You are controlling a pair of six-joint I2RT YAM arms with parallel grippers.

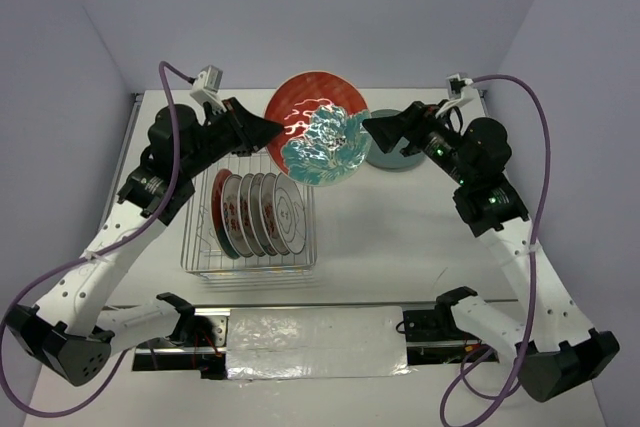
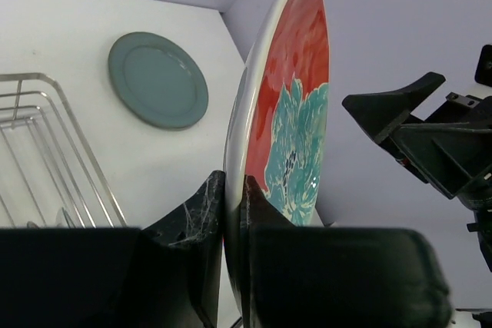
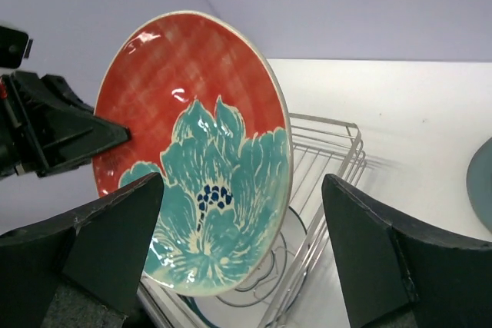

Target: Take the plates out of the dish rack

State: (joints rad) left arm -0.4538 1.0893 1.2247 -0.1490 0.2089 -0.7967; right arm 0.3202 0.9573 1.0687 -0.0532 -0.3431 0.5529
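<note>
At the left of the counter (image 1: 400, 242) we see the dish rack (image 1: 197, 242), with a row of plates (image 1: 262, 212) standing on edge inside it. Just past the rack's 12 o'clock side, our left pincer (image 1: 275, 132) is clamped on the rim of the red plate with the teal flower (image 1: 318, 137), holding it on edge, clear of the counter. At that plate's 3 o'clock edge, our right pincer (image 1: 372, 127) stands with its fingers apart, gripping nothing. Behind it, a plain teal plate (image 2: 157, 78) lies flat on the counter.
</note>
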